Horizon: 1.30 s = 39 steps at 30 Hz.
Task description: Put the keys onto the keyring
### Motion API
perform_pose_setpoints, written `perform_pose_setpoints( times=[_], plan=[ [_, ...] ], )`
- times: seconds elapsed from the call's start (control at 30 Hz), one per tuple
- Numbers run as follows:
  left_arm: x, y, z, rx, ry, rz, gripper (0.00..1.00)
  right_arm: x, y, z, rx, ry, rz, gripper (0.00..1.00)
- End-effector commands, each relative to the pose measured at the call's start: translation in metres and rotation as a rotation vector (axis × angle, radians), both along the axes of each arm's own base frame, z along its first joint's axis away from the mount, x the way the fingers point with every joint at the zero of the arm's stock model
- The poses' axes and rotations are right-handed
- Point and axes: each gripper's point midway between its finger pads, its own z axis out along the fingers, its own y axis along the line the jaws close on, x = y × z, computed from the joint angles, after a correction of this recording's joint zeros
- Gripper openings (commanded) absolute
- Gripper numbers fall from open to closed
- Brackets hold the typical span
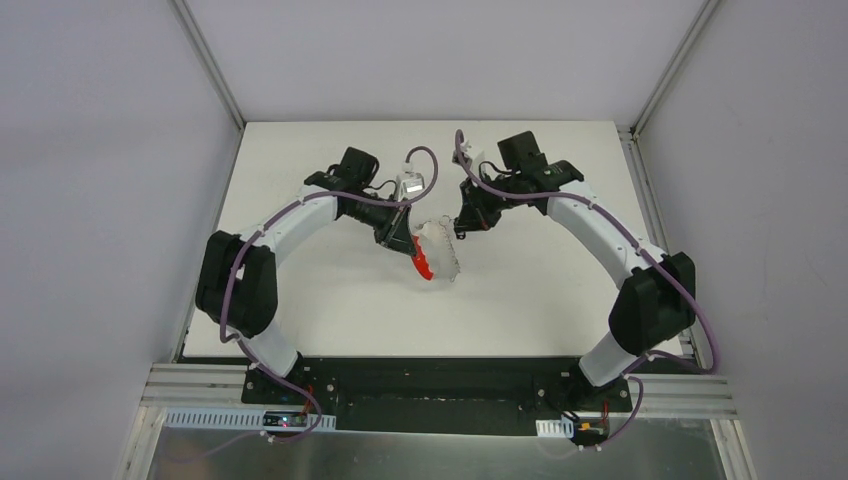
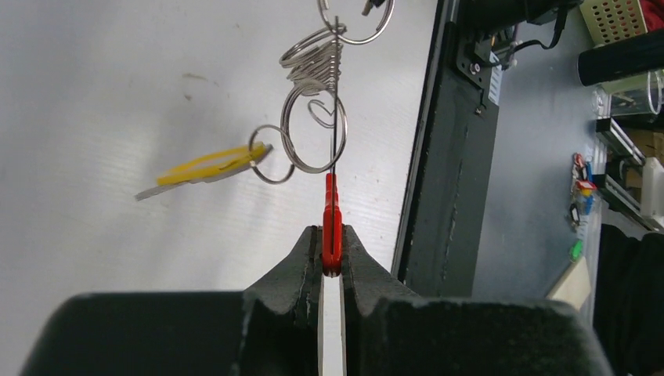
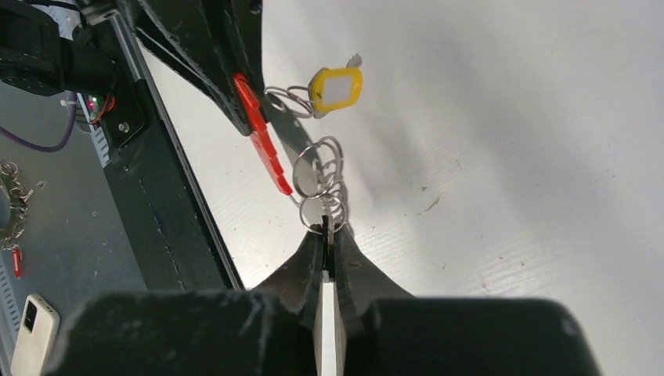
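Observation:
The keyring (image 1: 440,252) hangs between my two grippers above the table. My left gripper (image 1: 402,240) is shut on its red band (image 2: 332,219), which stands edge-on between the jaws (image 2: 332,249). Silver wire loops (image 2: 313,117) and a yellow tag (image 2: 207,166) hang beyond it. My right gripper (image 1: 462,228) is shut on a thin dark and silver piece, seemingly the key (image 3: 326,225), right at the loops (image 3: 322,176). In the right wrist view the gripper (image 3: 327,231) faces the red band (image 3: 262,145) and the tag (image 3: 337,88).
The white table (image 1: 330,300) lies under both arms. Its black front rail (image 2: 442,157) runs along the near edge. The left gripper's fingers (image 3: 211,55) sit just beyond the keyring in the right wrist view. Clutter lies off the table's near edge (image 2: 618,117).

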Motion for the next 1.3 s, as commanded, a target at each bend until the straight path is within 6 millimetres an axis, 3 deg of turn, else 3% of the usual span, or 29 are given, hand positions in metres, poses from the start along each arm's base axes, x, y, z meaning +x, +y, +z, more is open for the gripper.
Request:
perform_pose_setpoints(
  times=[0.0,0.1,0.27,0.5,0.7,0.97,1.1,1.27],
  plan=[
    [-0.024,0.017,-0.014,0.102,0.177,-0.007,0.00,0.002,-0.004,-0.026,-0.035,0.027,0.005,0.00],
    [-0.027,0.016,-0.013,0.103,0.229,0.005,0.00,-0.001,-0.004,-0.040,-0.035,0.064,0.013,0.02],
    [-0.033,0.014,-0.012,0.091,0.292,0.016,0.00,0.001,-0.007,-0.053,-0.023,0.093,0.001,0.16],
    [-0.023,0.014,-0.018,0.140,0.349,0.116,0.00,0.006,-0.018,-0.047,0.001,0.066,-0.035,0.35],
    [0.011,0.001,-0.013,0.158,0.412,0.224,0.00,0.014,-0.035,-0.035,0.020,0.018,-0.098,0.41],
    [0.091,-0.043,-0.010,0.069,0.543,0.339,0.00,0.020,-0.063,-0.018,0.038,-0.053,-0.195,0.45],
    [0.108,-0.052,-0.028,0.068,0.604,0.379,0.00,0.018,-0.072,-0.016,0.043,-0.066,-0.223,0.46],
    [0.090,-0.039,-0.076,0.164,0.716,0.412,0.00,0.015,-0.077,-0.020,0.045,-0.062,-0.235,0.47]
  ],
)
